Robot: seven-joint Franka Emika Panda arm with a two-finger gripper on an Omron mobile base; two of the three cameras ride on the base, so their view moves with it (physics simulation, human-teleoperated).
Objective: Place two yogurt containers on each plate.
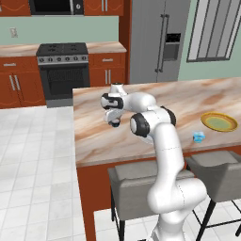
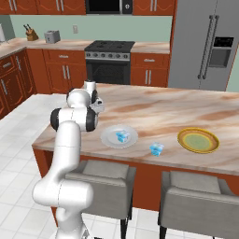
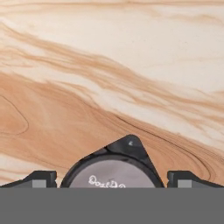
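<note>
— What do you see from the left?
— My claw (image 1: 113,123) hangs over the counter (image 1: 94,136); a blue yogurt cup (image 1: 198,137) sits near the yellow-rimmed plate (image 1: 219,122).
— From the right?
— Another blue cup (image 2: 122,136) lies on the white plate (image 2: 119,137); one more (image 2: 157,149) stands between the plates.
— And the hand view?
— My fingers (image 3: 41,178) are spread wide, straddling a dark yogurt cup (image 3: 114,168), gripping nothing.
</note>
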